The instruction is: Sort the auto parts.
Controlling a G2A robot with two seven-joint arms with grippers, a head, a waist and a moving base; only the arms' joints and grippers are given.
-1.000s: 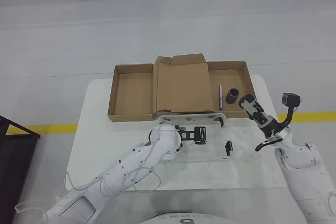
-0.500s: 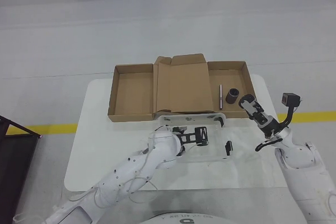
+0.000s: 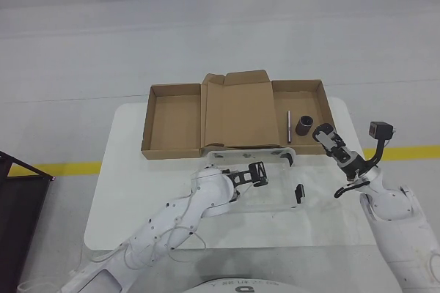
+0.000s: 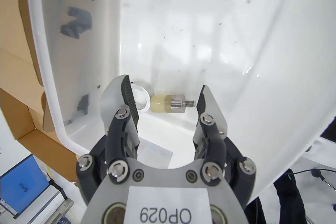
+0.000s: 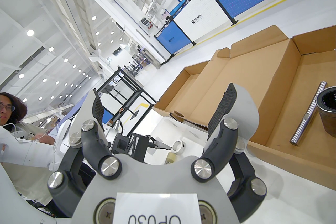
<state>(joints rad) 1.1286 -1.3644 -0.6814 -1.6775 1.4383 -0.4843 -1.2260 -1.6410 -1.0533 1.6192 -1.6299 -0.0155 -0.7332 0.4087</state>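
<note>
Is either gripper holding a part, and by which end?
Nothing is held. The left gripper is open with its fingers still short of the stud; the right gripper is open and empty.

In the left wrist view the white ring (image 4: 145, 104) in a corner of the white tray (image 4: 45, 72) is half covered by a finger pad (image 4: 127, 96) of the left gripper (image 4: 164, 81), and the dark patches (image 4: 77, 21) seen through the tray's cloudy wall are too blurred to be identified. In the right wrist view the black sleeve (image 5: 326, 112), beside the steel pin (image 5: 307, 117) in the cardboard box (image 5: 236, 88), is cut off by the picture's edge. In the top view the small black part (image 3: 299, 193) at the tray's edge is too small to be made out, and whether it lies in the tray or on the table (image 3: 132, 183) cannot be told.
</note>
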